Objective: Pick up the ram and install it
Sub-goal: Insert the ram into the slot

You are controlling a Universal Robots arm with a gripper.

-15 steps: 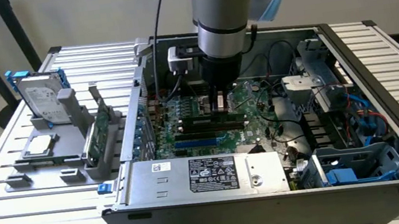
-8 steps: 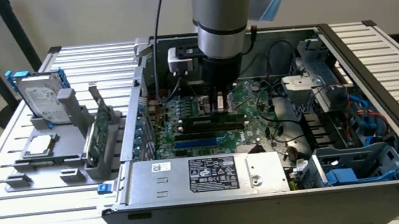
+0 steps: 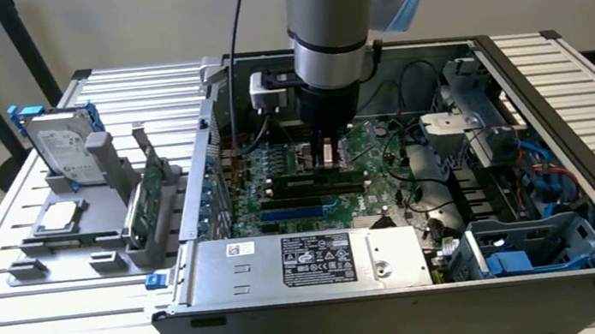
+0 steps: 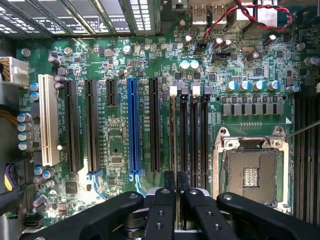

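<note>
My gripper [image 3: 325,156] reaches down into the open computer case [image 3: 565,97], over the green motherboard [image 4: 115,65]. In the wrist view its black fingers [image 4: 170,200] stand close together, shut on the ram [image 4: 174,130]. The ram shows edge-on as a thin dark strip running away from the fingertips. It lines up with the outermost of the black memory slots [image 4: 195,135], on the side nearest the blue slot. Whether the ram is fully seated in that slot I cannot tell. In the exterior view the ram [image 3: 312,184] is a long dark stick just below the gripper.
A grey holder [image 3: 78,248] on the exterior view's left carries a silver hard drive in a blue frame [image 3: 62,146] and an upright green card [image 3: 140,207]. The power supply [image 3: 310,260], CPU socket [image 4: 250,175], blue slot [image 4: 132,130] and cables [image 3: 527,162] crowd the case.
</note>
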